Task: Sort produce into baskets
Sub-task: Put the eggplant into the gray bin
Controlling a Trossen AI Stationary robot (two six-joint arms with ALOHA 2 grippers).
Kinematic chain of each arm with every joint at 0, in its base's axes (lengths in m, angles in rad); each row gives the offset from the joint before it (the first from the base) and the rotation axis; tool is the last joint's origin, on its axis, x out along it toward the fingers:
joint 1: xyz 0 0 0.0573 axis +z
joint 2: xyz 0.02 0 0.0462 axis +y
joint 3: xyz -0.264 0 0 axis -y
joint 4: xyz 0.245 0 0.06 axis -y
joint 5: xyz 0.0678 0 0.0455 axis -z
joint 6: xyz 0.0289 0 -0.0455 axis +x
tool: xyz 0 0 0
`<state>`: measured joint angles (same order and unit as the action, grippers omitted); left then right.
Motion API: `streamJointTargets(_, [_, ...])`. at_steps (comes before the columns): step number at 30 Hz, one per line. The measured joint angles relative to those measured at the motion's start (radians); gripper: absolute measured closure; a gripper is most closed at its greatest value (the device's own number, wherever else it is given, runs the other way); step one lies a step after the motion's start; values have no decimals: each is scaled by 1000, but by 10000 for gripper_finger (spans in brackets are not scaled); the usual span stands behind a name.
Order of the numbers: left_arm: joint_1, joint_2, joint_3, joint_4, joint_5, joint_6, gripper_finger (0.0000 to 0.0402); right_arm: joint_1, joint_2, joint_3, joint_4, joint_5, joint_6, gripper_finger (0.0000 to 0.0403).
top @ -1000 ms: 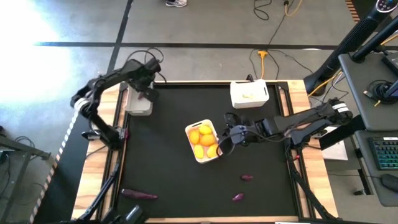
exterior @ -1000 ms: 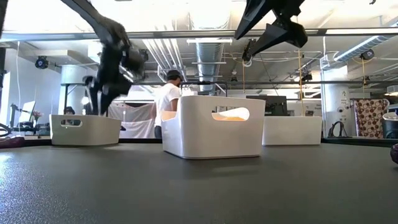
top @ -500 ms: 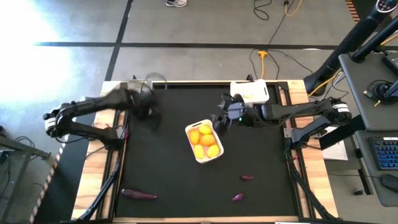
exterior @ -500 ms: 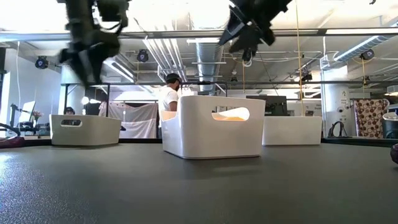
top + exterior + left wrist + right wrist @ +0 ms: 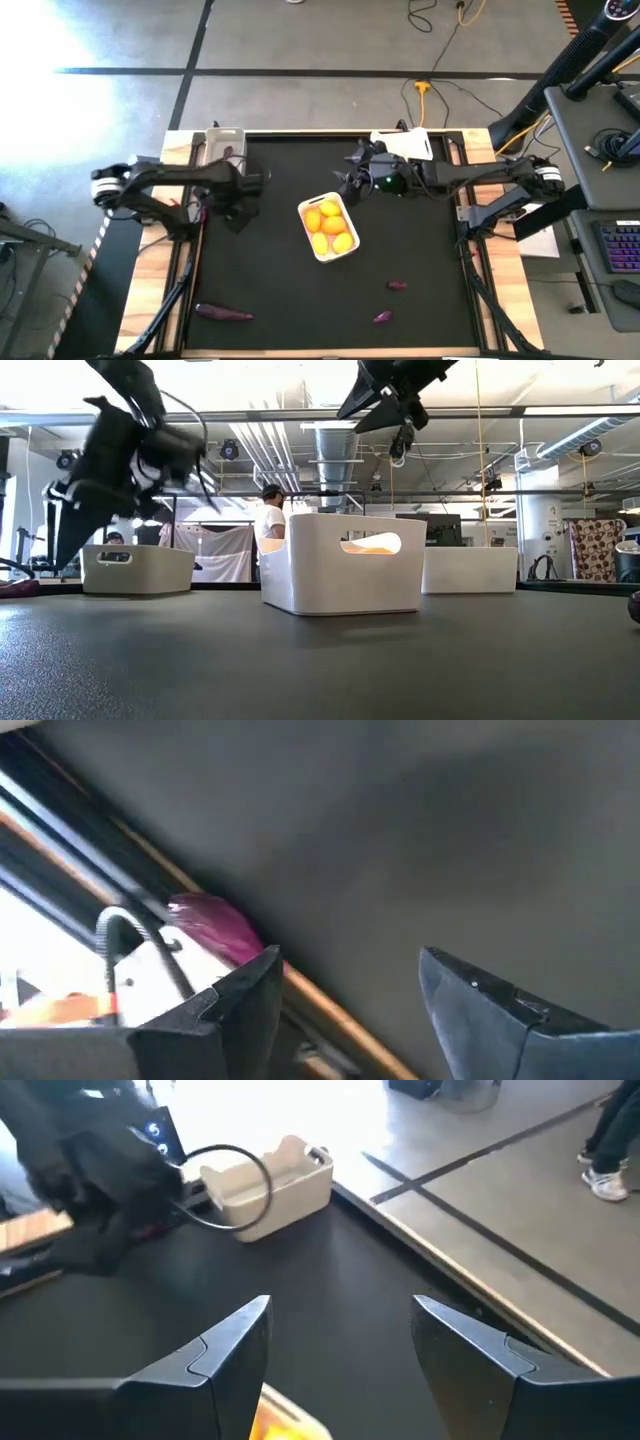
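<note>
The left end effector (image 5: pixel 243 213) is hovering over the left part of the table (image 5: pixel 270 290), its fingers spread and carrying nothing; the left wrist view is showing the gap between them empty, with one purple piece (image 5: pixel 212 927) lying at the table's left edge. The right end effector (image 5: pixel 352 186) is hanging above the far centre, between the middle basket (image 5: pixel 352 248) and the far right white basket (image 5: pixel 420 146), its fingers likewise parted and empty.

The middle basket is already holding the yellow and orange fruits (image 5: pixel 328 228). The grey basket (image 5: pixel 222 138) is standing at the far left corner. Three purple vegetables are lying loose on the near part of the table: a long one (image 5: pixel 224 313) at near left and two short ones (image 5: pixel 397 285) (image 5: pixel 382 317) at near right, well apart from every basket.

These pieces are judged to be light, rigid toy plastic with a smooth, somewhat slippery skin. The long vegetable is probably best taken across its middle, fingers set square to its length, since a grip near a tapered end could squeeze it out. The short pieces are likely to roll if nudged, so a straight descent is advisable. Nothing appears fragile.
</note>
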<state>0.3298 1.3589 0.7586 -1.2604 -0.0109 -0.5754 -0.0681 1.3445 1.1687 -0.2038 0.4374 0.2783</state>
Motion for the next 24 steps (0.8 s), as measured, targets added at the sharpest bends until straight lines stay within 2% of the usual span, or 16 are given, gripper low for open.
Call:
streamJointTargets(5, [69,157,0,-14,-126,76,185,37,0,0,-67,0,31,174])
streamJointTargets(10, [141,247,-3,-87,-366,109,187,64,0,0,-164,-1,91,174])
streamJointTargets(12, [178,263,-14,-114,-415,145,192,66,-1,0,-194,0,99,174])
streamJointTargets(14, [217,273,-32,-120,-395,190,201,66,0,0,-211,0,105,174])
streamJointTargets(19, [266,270,-37,-48,-215,277,226,60,-1,0,-210,16,104,174])
streamJointTargets(24, [268,275,-49,8,-214,276,236,45,-2,0,-210,18,100,174])
